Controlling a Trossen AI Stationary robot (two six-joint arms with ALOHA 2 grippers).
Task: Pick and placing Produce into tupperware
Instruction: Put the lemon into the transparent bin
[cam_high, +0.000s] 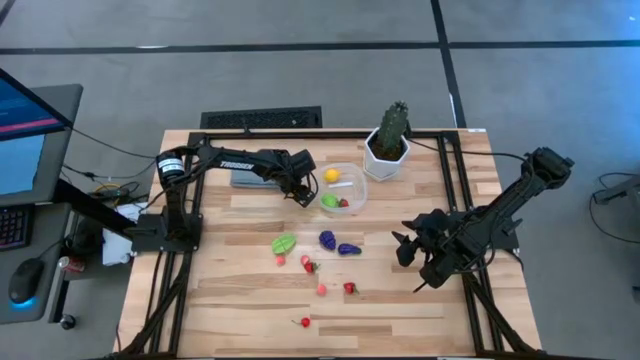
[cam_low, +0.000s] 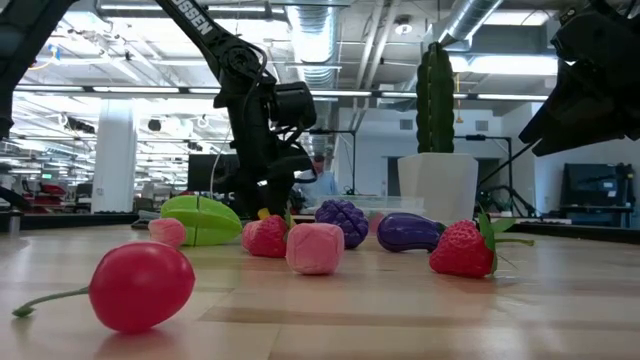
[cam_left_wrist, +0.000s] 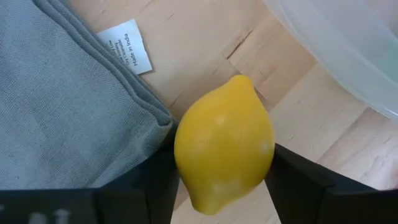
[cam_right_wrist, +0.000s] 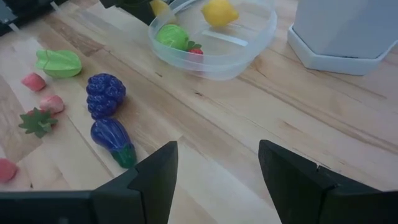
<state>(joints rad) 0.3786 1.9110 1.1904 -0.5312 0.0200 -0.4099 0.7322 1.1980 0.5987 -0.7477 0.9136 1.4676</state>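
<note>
- The left gripper (cam_left_wrist: 221, 186) has its fingers pinching a yellow lemon (cam_left_wrist: 224, 142) just above the pale wooden surface (cam_high: 250, 320), right at the near-left rim of the tupperware (cam_high: 356, 199).
- Just behind those fingers lies a grey-blue folded cloth (cam_left_wrist: 62, 106); its white tag (cam_left_wrist: 127, 45) carries small print, of which "Made in India" can be made out.
- The left arm's link (cam_high: 235, 158) bears the white word "TROSSEN".
- The right gripper (cam_right_wrist: 214, 168) hovers over the right part of the surface, fingers spread with nothing between them.
- Ahead of the right fingers on the bare wood lie a purple eggplant (cam_right_wrist: 113, 142), a purple grape bunch (cam_right_wrist: 104, 93), a green star-shaped piece (cam_right_wrist: 58, 62), pink pieces and a strawberry (cam_right_wrist: 37, 121).
- Beyond them the clear round tupperware holds a second yellow lemon (cam_right_wrist: 219, 12), a green piece (cam_right_wrist: 173, 36) and a small red piece (cam_right_wrist: 196, 50).
- Beside the tupperware stands a white pot (cam_high: 385, 157) with a green cactus (cam_high: 393, 125).
- In the low view a red cherry (cam_low: 140, 285) lies nearest; behind the surface is an open hall with ceiling ducts and lights.
- Left of the surface, a monitor (cam_high: 25, 130) and a mouse (cam_high: 24, 281) sit on a desk.
</note>
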